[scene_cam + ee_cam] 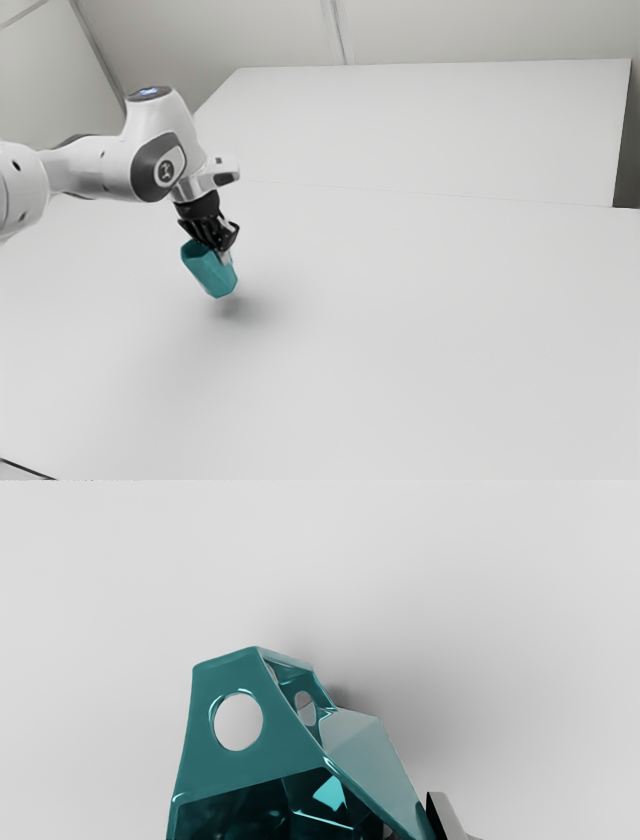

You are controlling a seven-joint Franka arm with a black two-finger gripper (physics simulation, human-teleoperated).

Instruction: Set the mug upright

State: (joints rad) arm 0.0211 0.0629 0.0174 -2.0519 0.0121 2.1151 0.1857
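1. The gripper (pixel 226 256) is pinching the mug (pixel 207 270); one finger (pixel 448 816) is on the outside of the mug's wall, and a bit of the other peeks out inside the mug, so the wall is squeezed between them.
2. The mug hangs just under the gripper, touching its fingers; it leans over and is not standing up straight; its open end tips up toward the exterior view's left, and its bottom end points down.
3. The mug is up off the table (pixel 400 330), with a soft dark shadow (pixel 235 308) near and below it; it is over the part toward the exterior view's left, well apart from the bit of table edge by that view's bottom left corner.
4. The mug is blue-green and has flat sides; a flat part with a round hole (pixel 197 730) sticks out away from the fingers.
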